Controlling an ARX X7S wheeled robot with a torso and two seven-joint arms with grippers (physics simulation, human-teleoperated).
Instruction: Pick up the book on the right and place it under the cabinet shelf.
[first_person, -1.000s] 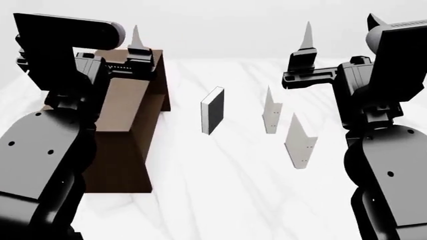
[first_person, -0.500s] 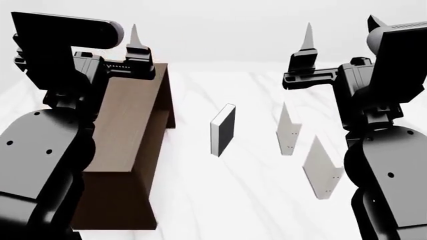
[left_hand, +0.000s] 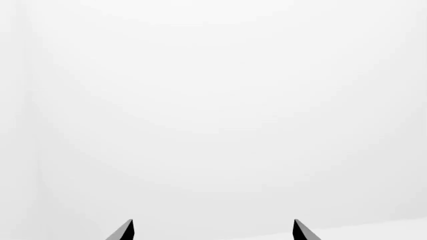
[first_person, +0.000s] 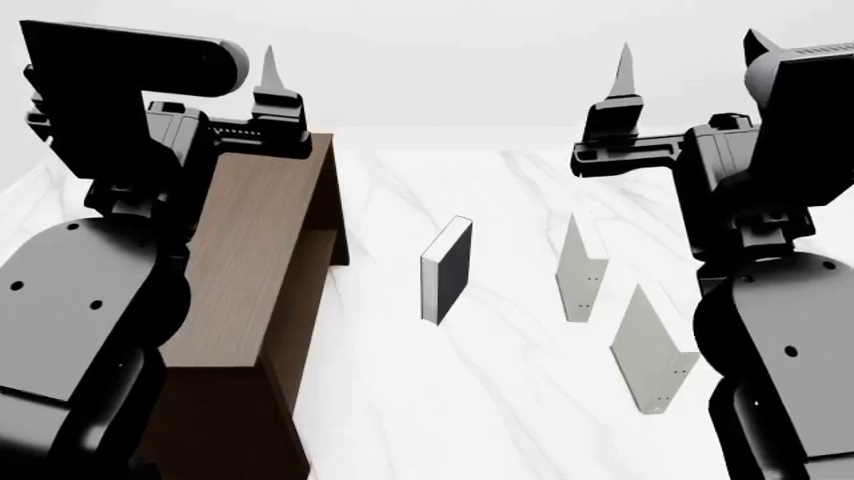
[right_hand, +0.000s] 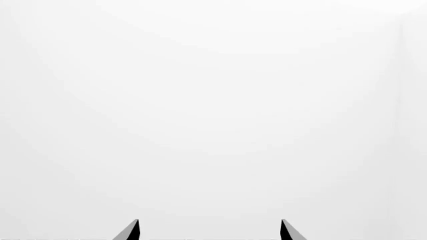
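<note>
Presently on the white marbled surface (first_person: 454, 400): one tall dark brown cabinet shelf (first_person: 260, 260) at the robot's left, partly behind the left arm. One black-covered book (first_person: 447, 270) with white page edges, upright, near the middle, apart from the cabinet. Two pale thin books to its right, both upright: the nearer-in pale book (first_person: 581, 270), and the book (first_person: 650, 352) farthest right and closest to the robot, tiny dark dots near its lower edge. It stands free, touching neither its twin nor any arm.

Left gripper (left_hand: 212, 231): raised high, pointing up at blank background; its fingers (left_hand: 123, 231) stand spread apart, holding nothing. Right gripper (right_hand: 209, 231): likewise raised, fingers (right_hand: 130, 231) parted and empty, well above the books.
</note>
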